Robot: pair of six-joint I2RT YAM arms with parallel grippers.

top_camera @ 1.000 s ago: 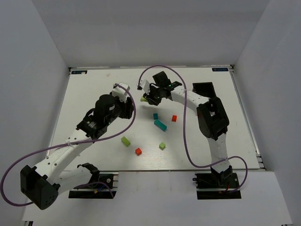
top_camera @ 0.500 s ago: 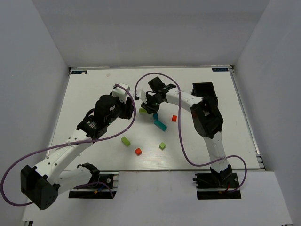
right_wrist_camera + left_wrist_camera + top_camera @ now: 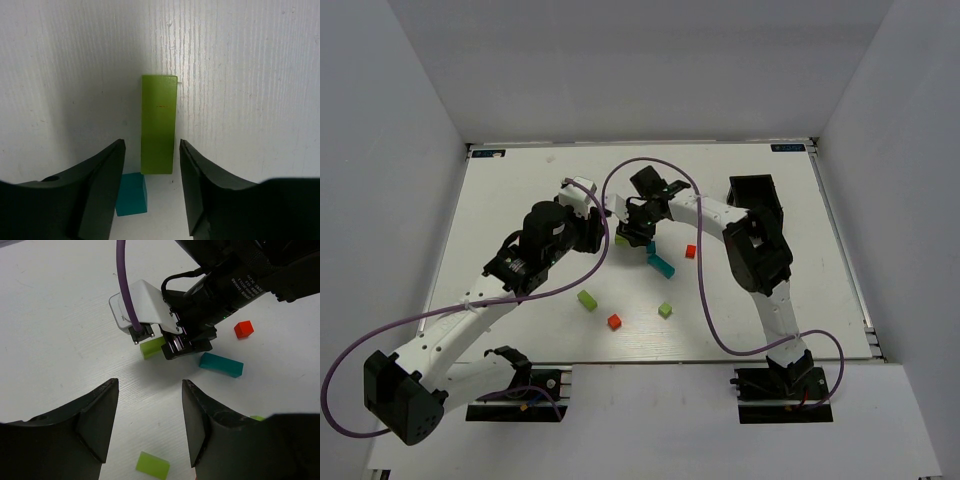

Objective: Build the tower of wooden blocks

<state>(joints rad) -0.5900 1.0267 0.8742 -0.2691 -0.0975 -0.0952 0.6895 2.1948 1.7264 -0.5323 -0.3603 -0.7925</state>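
Observation:
A long lime-green block (image 3: 159, 125) lies flat on the white table between the fingers of my right gripper (image 3: 151, 150), which is open and touches neither side of it. Its near end sits beside a small teal cube (image 3: 131, 200). From above, that gripper (image 3: 635, 232) is low over the block (image 3: 621, 240), with the teal bar (image 3: 661, 265) just in front of it. My left gripper (image 3: 148, 405) hovers open and empty, looking at the right gripper (image 3: 190, 342), the lime block (image 3: 151, 347) and the teal bar (image 3: 221, 364). No blocks are stacked.
Loose blocks are scattered on the table: a red cube (image 3: 690, 251), a lime block (image 3: 587, 300), another red cube (image 3: 614, 321) and a lime cube (image 3: 665, 310). A black box (image 3: 752, 188) stands at the back right. White walls enclose the table (image 3: 510, 190).
The right gripper came down and toward the near side with the long lime block, then opened; the block now lies free on the table. The left arm has not moved.

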